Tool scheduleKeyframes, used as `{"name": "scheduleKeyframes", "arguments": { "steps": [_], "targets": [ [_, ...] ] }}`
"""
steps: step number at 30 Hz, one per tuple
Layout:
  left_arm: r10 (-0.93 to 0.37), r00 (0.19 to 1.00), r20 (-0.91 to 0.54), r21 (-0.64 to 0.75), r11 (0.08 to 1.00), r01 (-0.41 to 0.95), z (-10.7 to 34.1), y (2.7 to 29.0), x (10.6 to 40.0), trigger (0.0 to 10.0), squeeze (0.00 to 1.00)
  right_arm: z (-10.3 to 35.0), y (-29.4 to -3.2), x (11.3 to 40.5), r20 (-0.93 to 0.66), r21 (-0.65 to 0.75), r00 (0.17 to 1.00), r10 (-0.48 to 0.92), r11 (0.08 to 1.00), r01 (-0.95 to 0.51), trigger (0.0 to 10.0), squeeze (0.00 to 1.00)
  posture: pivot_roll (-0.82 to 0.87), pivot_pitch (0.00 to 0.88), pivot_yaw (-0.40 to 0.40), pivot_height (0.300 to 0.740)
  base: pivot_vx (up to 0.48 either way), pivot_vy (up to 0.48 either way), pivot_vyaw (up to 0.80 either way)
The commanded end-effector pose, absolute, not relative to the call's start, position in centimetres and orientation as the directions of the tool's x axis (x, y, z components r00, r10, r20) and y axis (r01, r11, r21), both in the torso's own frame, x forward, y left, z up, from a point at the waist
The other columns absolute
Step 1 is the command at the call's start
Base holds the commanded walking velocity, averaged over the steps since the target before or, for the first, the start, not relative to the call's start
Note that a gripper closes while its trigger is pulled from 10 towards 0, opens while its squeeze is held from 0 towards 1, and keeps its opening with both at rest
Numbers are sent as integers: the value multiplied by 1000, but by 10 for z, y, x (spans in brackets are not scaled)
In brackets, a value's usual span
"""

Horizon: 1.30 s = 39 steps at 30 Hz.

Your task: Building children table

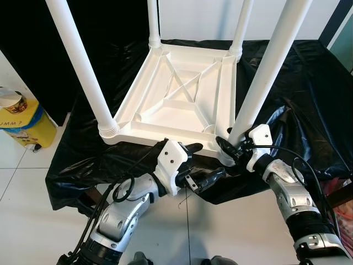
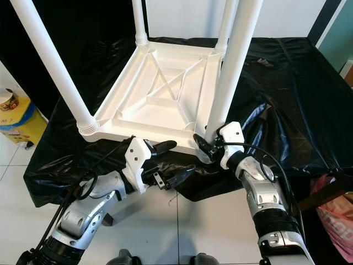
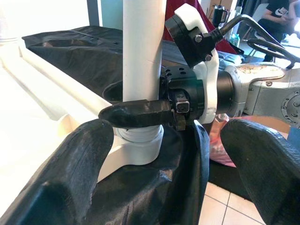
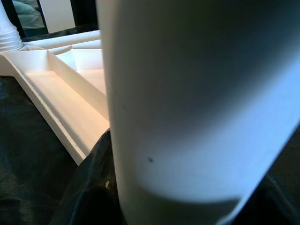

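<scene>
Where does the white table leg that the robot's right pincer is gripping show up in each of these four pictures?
Left eye view: gripped leg rises from lower centre to top right.
Right eye view: it stands right of centre.
Left wrist view: upright at top centre, right pincer clamped around it.
Right wrist view: very close, centre and right.
Shared landmark: upturned tabletop.

White plastic tabletop (image 1: 182,94) with four white legs (image 1: 265,72), glossy black sheet (image 1: 309,94), black-fingered hands on silver arms, yellow bin (image 1: 25,124), pale tiled floor (image 1: 33,221)
</scene>
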<state>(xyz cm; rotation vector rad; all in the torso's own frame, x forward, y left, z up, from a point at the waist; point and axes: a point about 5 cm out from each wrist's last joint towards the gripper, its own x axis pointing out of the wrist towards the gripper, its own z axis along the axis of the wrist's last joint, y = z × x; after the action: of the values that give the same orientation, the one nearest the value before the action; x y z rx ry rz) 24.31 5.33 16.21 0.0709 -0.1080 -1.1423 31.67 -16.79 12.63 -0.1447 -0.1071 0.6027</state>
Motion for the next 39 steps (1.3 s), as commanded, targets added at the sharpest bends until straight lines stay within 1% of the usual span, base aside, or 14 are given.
{"name": "scheduleKeyframes", "arguments": {
  "steps": [1,7,10,12,16,18,20,22,25,26,28,32,39],
  "targets": [
    [-913,405,44,118,407,906,163,53,241,10000,0,115,-168,311,19,-166,828,560,819,-550,10000,0,33,68,-18,740,0,0,0],
    [-914,403,42,117,405,907,162,52,241,10000,0,112,-168,307,30,-144,858,513,851,-505,10000,0,31,67,-20,740,0,0,0],
    [-914,403,45,117,406,907,162,51,241,10000,0,109,-164,300,45,-123,912,407,908,-399,10000,0,31,65,-25,740,0,0,0],
    [-914,403,45,117,406,906,162,51,241,10000,0,108,-163,298,45,-121,921,387,917,-379,10000,0,31,65,-25,740,0,0,0],
    [-913,405,48,115,408,906,162,51,241,10000,0,105,-156,292,53,-88,962,267,961,-262,10000,0,31,66,-30,740,0,0,0],
    [-913,405,48,115,408,906,162,51,241,10000,0,105,-156,292,53,-88,962,267,961,-262,10000,0,31,66,-30,740,0,0,0],
    [-912,407,48,114,409,905,162,51,240,10000,0,104,-153,289,53,-71,980,193,980,-189,10000,0,34,67,-34,740,0,0,0],
    [-912,407,48,114,409,905,162,51,240,10000,0,104,-153,289,53,-71,980,193,980,-189,10000,0,34,67,-34,740,0,0,0],
    [-910,411,50,113,414,903,162,52,240,10000,0,104,-149,283,45,-42,996,76,996,-74,10000,0,34,67,-36,740,0,0,0],
    [-910,411,50,113,414,903,162,52,240,10000,0,104,-149,283,45,-42,996,76,996,-74,10000,0,34,67,-36,740,0,0,0],
    [-909,414,52,113,417,902,162,51,240,10000,0,103,-145,280,33,-27,999,15,1000,-14,10000,0,34,70,-41,740,0,0,0],
    [-908,416,54,110,420,901,162,51,239,10000,0,104,-137,277,24,-10,999,-33,999,33,10000,0,33,74,-41,740,0,0,0],
    [-907,418,54,108,422,900,162,51,239,10000,0,106,-130,276,25,-8,999,-20,1000,20,10000,0,32,80,-42,740,0,0,0]
  ]
}}
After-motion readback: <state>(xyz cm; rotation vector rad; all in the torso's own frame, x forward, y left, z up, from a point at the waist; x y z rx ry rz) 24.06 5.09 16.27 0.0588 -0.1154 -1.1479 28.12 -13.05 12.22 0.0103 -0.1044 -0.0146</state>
